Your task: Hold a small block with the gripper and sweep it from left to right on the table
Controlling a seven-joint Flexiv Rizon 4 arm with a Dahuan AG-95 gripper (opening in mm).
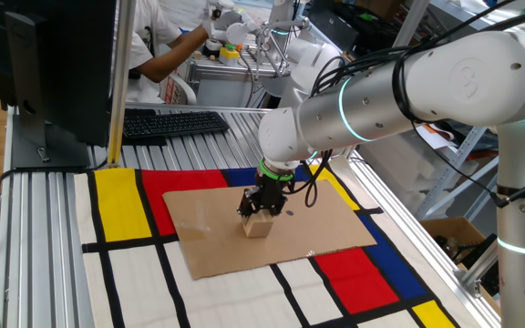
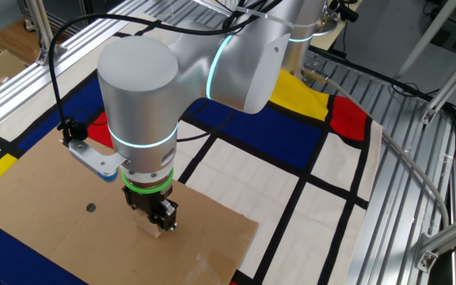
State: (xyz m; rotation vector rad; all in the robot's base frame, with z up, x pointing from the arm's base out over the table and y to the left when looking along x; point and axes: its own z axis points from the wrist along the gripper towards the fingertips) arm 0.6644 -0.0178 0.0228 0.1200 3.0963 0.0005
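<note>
The pincer (image 1: 261, 211) points straight down, clamped on the small block (image 1: 257, 226), which sits on the cardboard sheet (image 1: 210, 239) covering the surface (image 1: 44, 228). Light, stiff wood, I'd say; its flat opposite faces suit the grip, and it should slide easily.

Tan small block (image 1: 257, 227) — upright; on cardboard

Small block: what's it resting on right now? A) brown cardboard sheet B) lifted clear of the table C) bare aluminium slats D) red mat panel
A: the small block sits on the brown cardboard sheet with the gripper coming straight down onto it, its black fingers at the block's sides; the coloured mat and the aluminium slats lie farther out.
</note>
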